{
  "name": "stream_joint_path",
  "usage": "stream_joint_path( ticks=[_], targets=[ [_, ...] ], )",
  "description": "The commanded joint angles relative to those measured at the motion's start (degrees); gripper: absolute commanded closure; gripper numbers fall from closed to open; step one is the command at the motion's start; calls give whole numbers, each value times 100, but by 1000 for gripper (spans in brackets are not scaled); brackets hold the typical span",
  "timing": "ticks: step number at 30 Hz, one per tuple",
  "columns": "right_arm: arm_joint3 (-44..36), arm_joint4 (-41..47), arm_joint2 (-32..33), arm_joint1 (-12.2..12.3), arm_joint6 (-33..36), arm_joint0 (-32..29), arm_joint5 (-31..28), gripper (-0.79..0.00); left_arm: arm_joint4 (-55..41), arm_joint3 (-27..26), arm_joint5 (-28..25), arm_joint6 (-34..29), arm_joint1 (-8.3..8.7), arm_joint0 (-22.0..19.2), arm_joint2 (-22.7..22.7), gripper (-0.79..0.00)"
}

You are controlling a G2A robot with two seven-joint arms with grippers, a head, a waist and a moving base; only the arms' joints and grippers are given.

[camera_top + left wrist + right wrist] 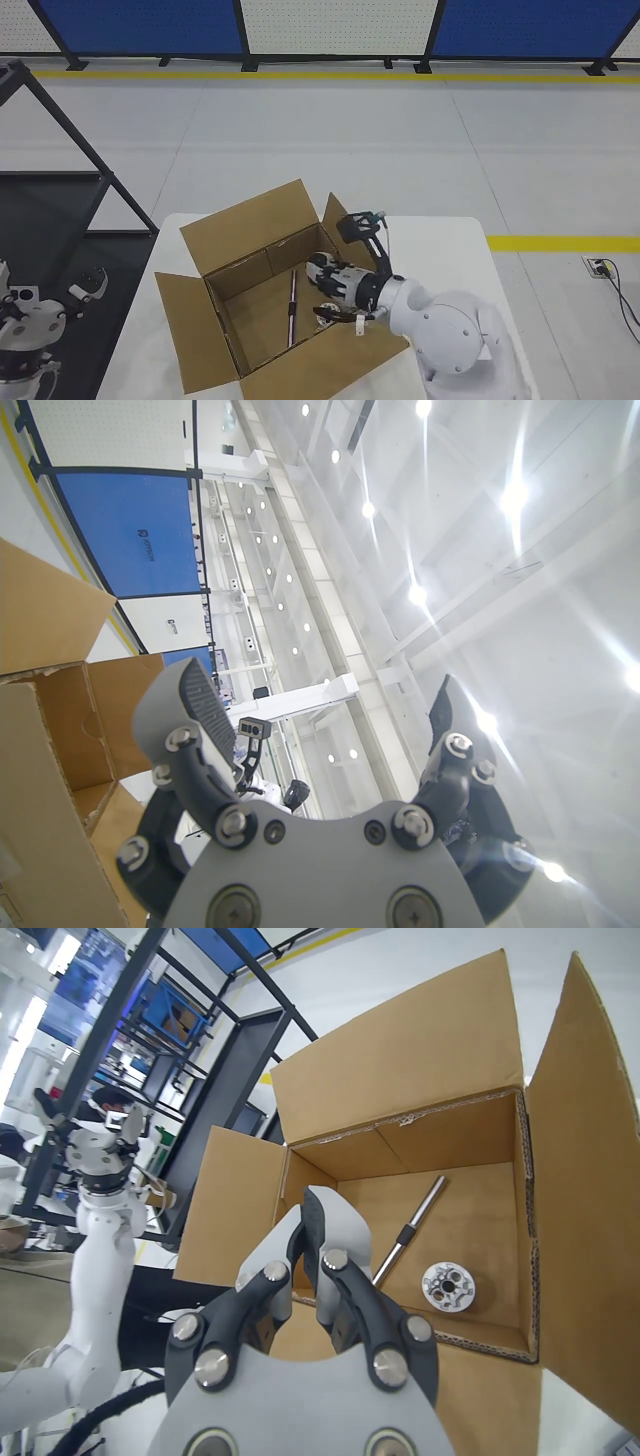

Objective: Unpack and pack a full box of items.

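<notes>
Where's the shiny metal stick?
The metal rod lies flat on the floor of the open cardboard box, near its middle in the top view; the right wrist view shows a round metal disc beside its thinner end.

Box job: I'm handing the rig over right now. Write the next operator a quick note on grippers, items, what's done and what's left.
Left gripper: open, empty, beside the table, pointing up.
Right gripper: shut, empty, above the box's inside, beside the rod.
Box: open on the table; a rod and a disc lie apart on its floor.
Done: cannot tell whether this is unpacking or packing.
Left: probably open the right gripper and take the rod or disc.
</notes>
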Motion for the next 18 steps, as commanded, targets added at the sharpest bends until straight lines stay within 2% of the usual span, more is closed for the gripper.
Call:
stream_joint_path(
  ticks=[1,2,3,4,5,18],
  targets=[
    [126,-335,-331,-21,-95,195,148,0,-32,44,-19,-25,3,15,-55,-785],
    [207,-519,-471,-32,-135,305,229,0,-41,62,-27,-40,5,22,-82,-785],
    [296,-698,-625,-44,-155,413,305,-92,-52,83,-43,-42,7,29,-111,-785],
    [383,-810,-767,-62,-160,516,402,-292,-77,95,-48,-52,8,34,-135,-785],
    [452,-879,-884,-80,-171,611,483,-785,-94,108,-46,-75,10,42,-158,-785],
    [495,-920,-946,-89,-154,670,520,-785,-113,120,-39,-113,13,53,-189,-785]
  ],
)
